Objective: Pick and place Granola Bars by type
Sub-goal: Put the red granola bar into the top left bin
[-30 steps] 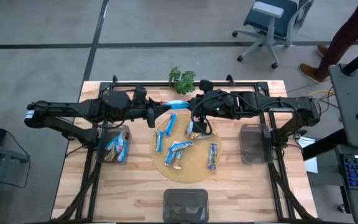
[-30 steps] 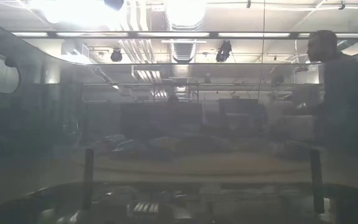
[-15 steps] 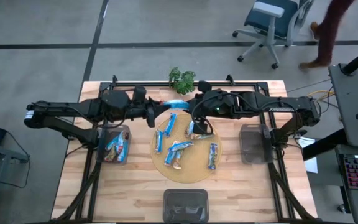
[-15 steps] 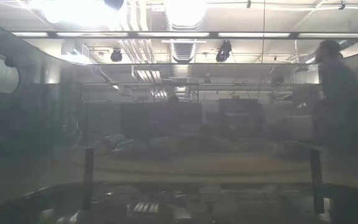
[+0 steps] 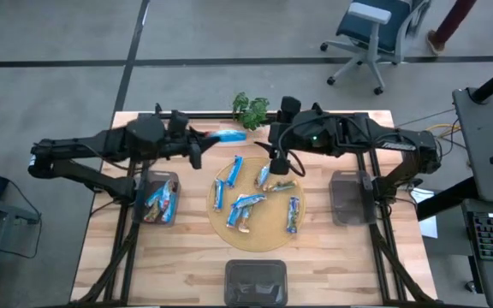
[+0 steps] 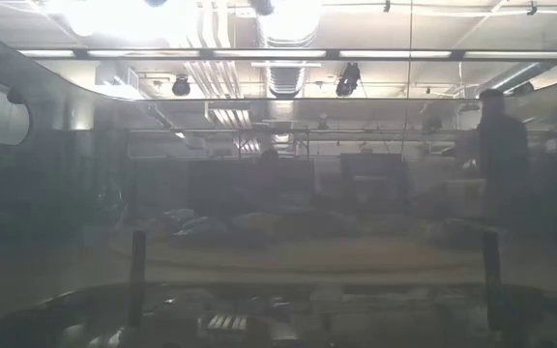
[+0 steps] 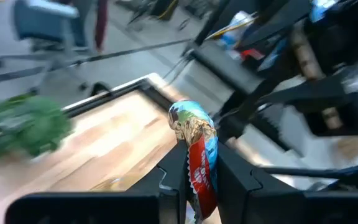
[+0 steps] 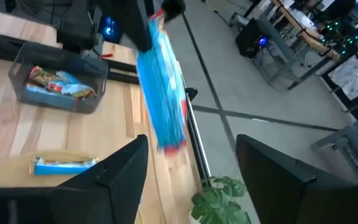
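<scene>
The left pincer (image 5: 197, 150) is clamped on one of the Granola Bars (image 5: 227, 135), gripping it by one end so the rest of the blue wrapper sticks out over the bench top, near the small potted plant (image 5: 250, 109). In the left wrist view the bar stands between the two dark fingers (image 7: 169, 177), a red seam and a printed picture showing on its crimped end. The right pincer (image 5: 279, 159) hangs above the far side of the round wooden tray (image 5: 255, 239) with its fingers apart, holding nothing.

The step in hand looks like carrying this bar to the left bin (image 5: 158, 198), which already holds a few bars. To do it well, keep the grip firm on the crimped end — foil is slippery and the bar may swing — and lower close over the bin before letting go, so it drops flat among the others.

About eight more bars lie scattered on the tray, mostly bright blue, one with a brown and orange patch. The right bin (image 5: 347, 197) and the near bin (image 5: 256, 280) show no bars.
</scene>
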`<state>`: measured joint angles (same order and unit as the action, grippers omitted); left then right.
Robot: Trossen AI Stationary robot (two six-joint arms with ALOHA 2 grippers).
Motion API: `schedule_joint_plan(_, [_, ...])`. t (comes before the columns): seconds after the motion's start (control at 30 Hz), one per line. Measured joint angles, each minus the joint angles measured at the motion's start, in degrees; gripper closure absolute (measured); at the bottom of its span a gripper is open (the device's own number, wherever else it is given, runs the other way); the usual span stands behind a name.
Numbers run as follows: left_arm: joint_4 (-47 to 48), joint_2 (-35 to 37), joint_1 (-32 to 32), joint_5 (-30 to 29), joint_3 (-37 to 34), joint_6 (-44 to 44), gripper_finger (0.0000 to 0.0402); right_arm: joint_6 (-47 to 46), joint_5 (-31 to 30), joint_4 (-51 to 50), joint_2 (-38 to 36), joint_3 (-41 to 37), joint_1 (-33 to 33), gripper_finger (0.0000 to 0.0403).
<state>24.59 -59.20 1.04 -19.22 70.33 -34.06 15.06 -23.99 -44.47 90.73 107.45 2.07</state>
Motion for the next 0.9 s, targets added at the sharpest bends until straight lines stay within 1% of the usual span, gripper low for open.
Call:
schedule_joint_plan(0.07, [7.51,0.69,0.00,-1.29,2.76,-0.01,0.0360,-0.01,-0.01,-2.05,0.01,0.65,-0.14,0.0168])
schedule_joint_plan(0.17, [19.91,1.03,-0.02,-1.44,8.79,0.03,0.0360,-1.28,-0.04,-4.72,0.01,0.90,-0.35,0.0173])
schedule_joint_plan(0.3, [38.45,0.36,-0.02,-1.49,17.94,-0.12,0.0360,-5.11,-0.07,-6.30,0.03,-0.82,-0.37,0.0179])
schedule_joint_plan(0.4, [49.00,-0.44,-0.02,-1.47,23.82,-0.90,0.0360,-5.97,-0.04,-6.39,0.05,-3.03,-0.35,0.0179])
schedule_joint_plan(0.47, [53.73,-0.73,-0.02,-1.39,26.62,-3.08,0.0360,-6.12,-0.05,-6.32,0.14,-4.63,-0.37,0.0179])
schedule_joint_plan(0.53, [57.13,-0.81,-0.02,0.34,27.92,-6.68,0.0360,-7.03,-0.05,-6.40,0.18,-6.36,-0.37,0.0180])
schedule_joint_plan(0.63, [61.42,-0.81,-0.02,6.41,28.12,-11.90,0.0360,-9.55,-0.02,-6.35,0.23,-8.57,-0.37,0.0182])
schedule_joint_plan(0.73, [65.74,-1.28,-0.04,12.03,27.79,-15.23,0.0360,-10.54,-0.04,-6.32,0.23,-10.36,-0.37,0.0182])
schedule_joint_plan(0.9, [65.40,-2.18,-0.04,19.94,26.94,-16.11,0.0360,-10.64,-0.04,-6.27,0.25,-12.29,-0.37,0.0182])
